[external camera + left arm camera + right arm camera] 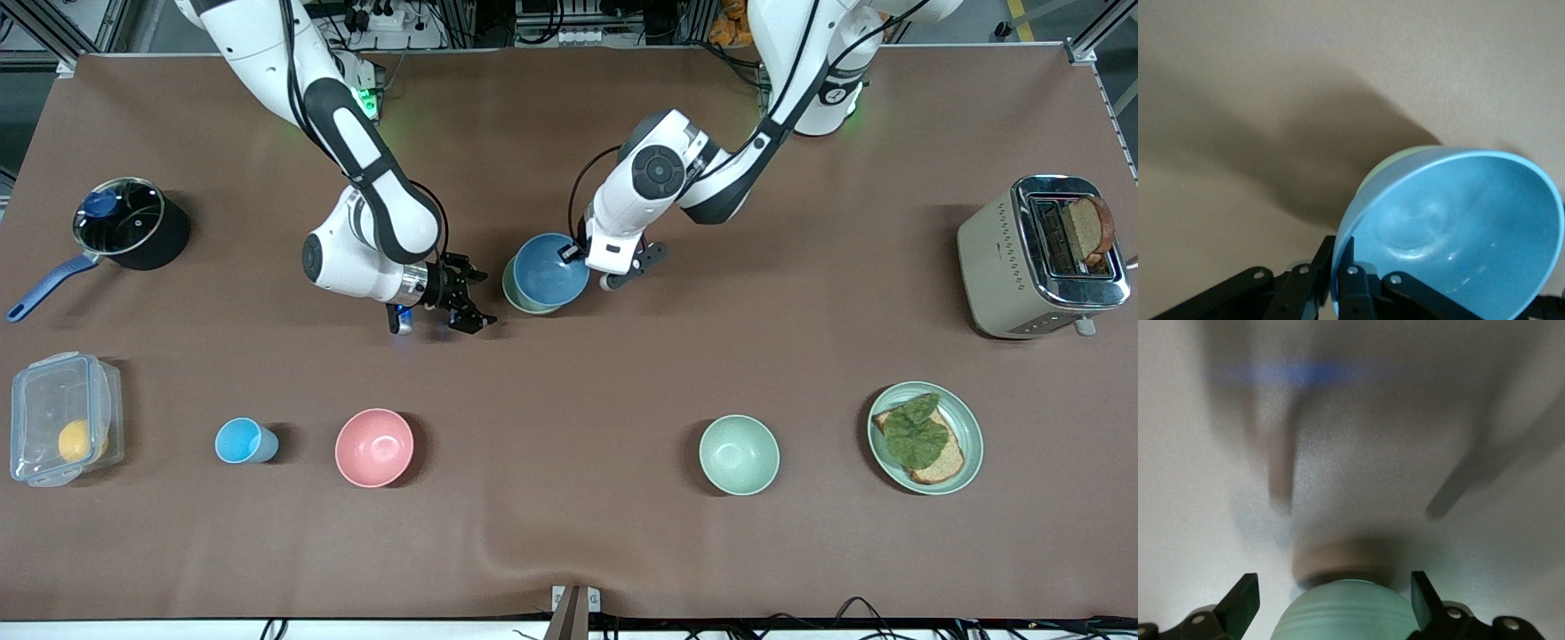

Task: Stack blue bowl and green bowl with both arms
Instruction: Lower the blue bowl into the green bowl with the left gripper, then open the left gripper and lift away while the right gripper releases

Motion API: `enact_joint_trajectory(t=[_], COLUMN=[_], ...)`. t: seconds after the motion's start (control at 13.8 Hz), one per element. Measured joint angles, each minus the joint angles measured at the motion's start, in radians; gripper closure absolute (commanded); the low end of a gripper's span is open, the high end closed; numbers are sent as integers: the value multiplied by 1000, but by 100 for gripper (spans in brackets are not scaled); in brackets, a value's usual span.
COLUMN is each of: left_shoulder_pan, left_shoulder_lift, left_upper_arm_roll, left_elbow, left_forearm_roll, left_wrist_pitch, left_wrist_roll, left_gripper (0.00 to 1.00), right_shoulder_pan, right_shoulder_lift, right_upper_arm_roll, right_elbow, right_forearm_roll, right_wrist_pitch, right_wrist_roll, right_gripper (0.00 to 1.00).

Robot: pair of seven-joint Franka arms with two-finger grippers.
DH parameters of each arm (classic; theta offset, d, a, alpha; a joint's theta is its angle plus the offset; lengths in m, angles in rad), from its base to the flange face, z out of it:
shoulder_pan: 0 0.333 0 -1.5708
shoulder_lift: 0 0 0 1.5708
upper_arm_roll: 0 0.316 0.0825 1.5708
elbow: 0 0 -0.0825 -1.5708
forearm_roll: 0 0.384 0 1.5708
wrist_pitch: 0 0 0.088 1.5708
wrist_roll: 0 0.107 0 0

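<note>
The blue bowl is held tilted above the green bowl, which shows only as a crescent under it. The pair is mid-table, nearer the robots' bases than the pink bowl. My left gripper is shut on the blue bowl's rim. In the left wrist view its fingers pinch the blue bowl, and a sliver of the green bowl shows past it. My right gripper is open and empty beside the bowls, toward the right arm's end. In the right wrist view a blurred green rounded surface lies between its fingers.
Nearer the front camera stand a sky-blue cup, a pink bowl, a mint-green bowl and a mint plate with toast. A pot and a clear box are at the right arm's end, a toaster at the left arm's.
</note>
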Motion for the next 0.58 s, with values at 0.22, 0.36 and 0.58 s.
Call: enact_joint_trajectory(t=[0.22,0.36,0.58], left_shoulder_pan=[-8,-16,-31], left_shoulder_lift=[66,92,97], left_upper_arm_roll=[0,0,0], left_elbow=[59,86,96], left_forearm_roll=[104,120,120], left_wrist_pitch=[2,2,2], left_wrist_roll=[-104,-124,-140], left_gripper=[100,100,41], right_shoulder_pan=[0,0,0], right_shoulder_lift=[0,0,0], right_upper_arm_roll=[0,0,0], right_elbow=[0,0,2], right_forearm_roll=[0,0,1], right_wrist_pitch=[1,1,1], right_wrist_roll=[0,0,0], right_gripper=[0,0,0])
